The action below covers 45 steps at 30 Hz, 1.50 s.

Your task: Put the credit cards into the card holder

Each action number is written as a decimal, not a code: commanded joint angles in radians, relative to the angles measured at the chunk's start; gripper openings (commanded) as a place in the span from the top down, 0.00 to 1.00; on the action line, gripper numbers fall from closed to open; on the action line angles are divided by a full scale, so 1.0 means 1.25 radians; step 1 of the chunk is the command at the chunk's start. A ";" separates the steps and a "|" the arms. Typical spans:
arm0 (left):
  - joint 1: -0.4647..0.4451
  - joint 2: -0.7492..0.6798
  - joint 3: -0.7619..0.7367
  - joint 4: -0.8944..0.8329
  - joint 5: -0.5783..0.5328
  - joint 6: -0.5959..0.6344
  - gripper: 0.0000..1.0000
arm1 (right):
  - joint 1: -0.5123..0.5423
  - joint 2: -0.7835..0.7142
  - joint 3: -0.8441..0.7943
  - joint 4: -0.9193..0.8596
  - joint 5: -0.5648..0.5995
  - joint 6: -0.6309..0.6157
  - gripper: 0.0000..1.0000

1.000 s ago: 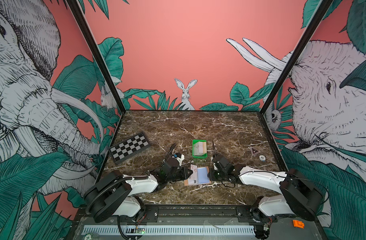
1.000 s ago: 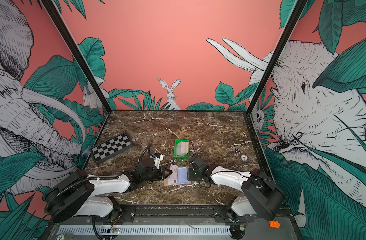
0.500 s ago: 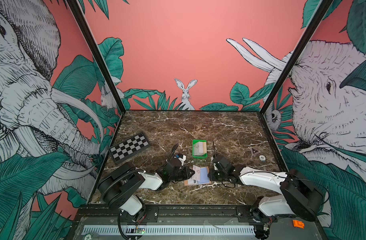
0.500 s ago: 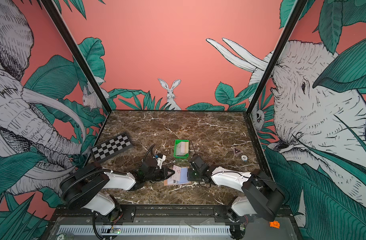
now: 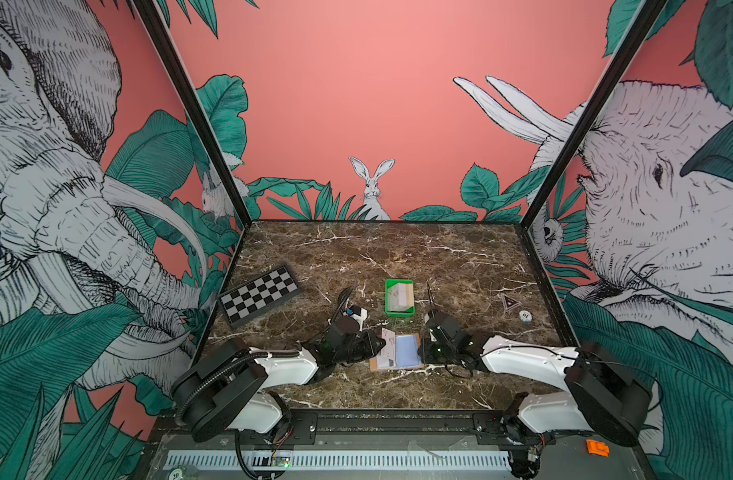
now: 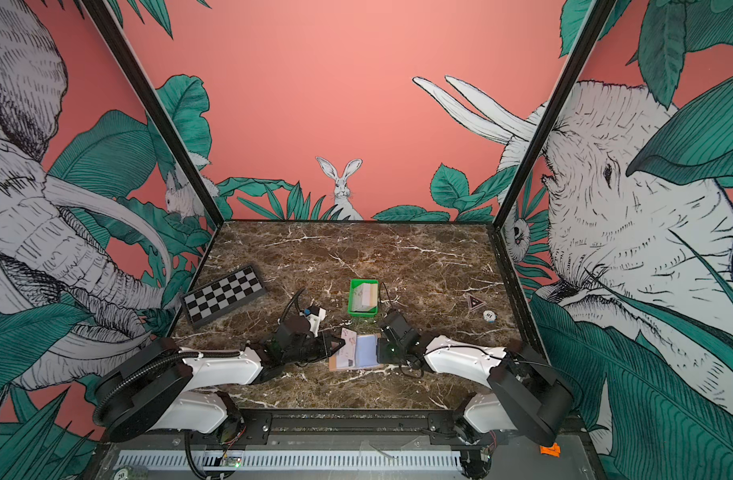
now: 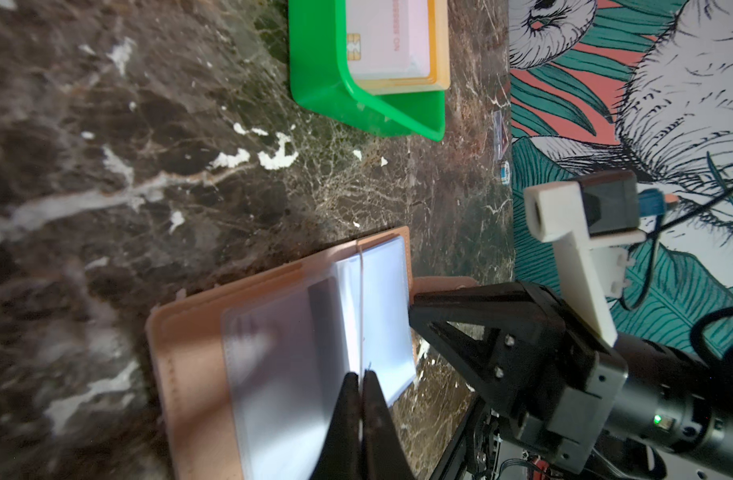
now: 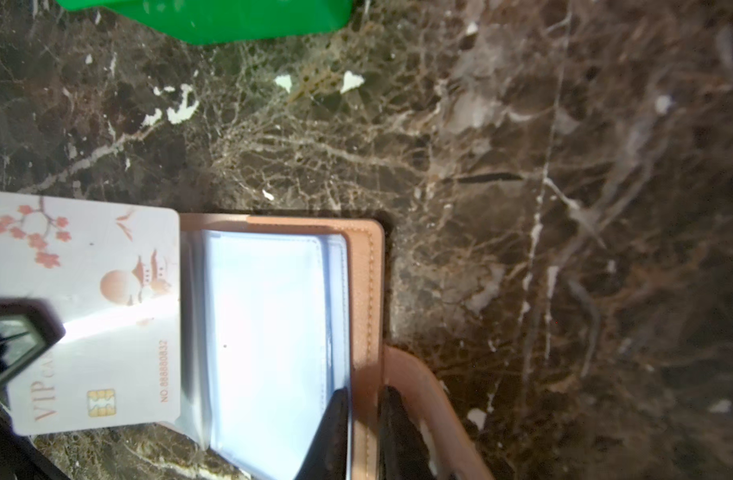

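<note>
The left arm's big black elbow joint, swung in toward the middle half a second earlier, is back out at the lower left of both top views, while the credit card point(image 5: 387, 343) it carries has barely shifted.

The left pincer point(image 7: 360, 382) is clenched on that card, white with pink blossoms, a gold chip and "VIP" lettering in the right wrist view point(image 8: 90, 299). The card is held raised and tilted over the left page of the open card holder point(image 5: 406, 352). One long edge meets the fanned clear sleeves near the fold. Whether it has entered a pocket cannot be told.

The tan holder lies flat on the marble worktop point(image 5: 398, 249), low in the centre of both top views, between the two arms. The right pincer point(image 8: 364, 399) is part open astride the holder's right cover edge point(image 8: 366, 291), one finger on the bluish sleeve side and one outside the stitched leather. The snap strap point(image 8: 418, 382) curls just beside it.

Just above the holder in a top view sits a green tray point(image 5: 400, 312) with a stack of cards point(image 5: 400, 295) inside. A folded chessboard point(image 5: 260, 294) lies at centre left. A triangular patch point(image 5: 510, 302) and a round chip point(image 5: 525, 316) lie near each other at centre right, well apart from the holder.
</note>
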 commanded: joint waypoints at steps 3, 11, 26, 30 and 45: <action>-0.005 -0.008 -0.020 0.044 -0.008 -0.038 0.94 | 0.002 -0.021 -0.029 -0.040 0.018 0.009 0.84; -0.019 -0.006 -0.029 0.097 -0.020 -0.042 0.95 | 0.002 -0.079 -0.057 -0.003 -0.014 0.027 0.78; -0.071 -0.004 -0.041 0.132 -0.107 -0.051 0.96 | 0.002 -0.137 -0.073 -0.047 0.004 0.039 0.82; -0.083 0.016 -0.043 0.150 -0.126 -0.061 0.97 | 0.002 -0.128 -0.079 -0.045 0.000 0.033 0.84; -0.099 -0.018 -0.066 0.118 -0.188 -0.095 0.99 | 0.002 -0.085 -0.095 0.024 -0.029 0.028 0.85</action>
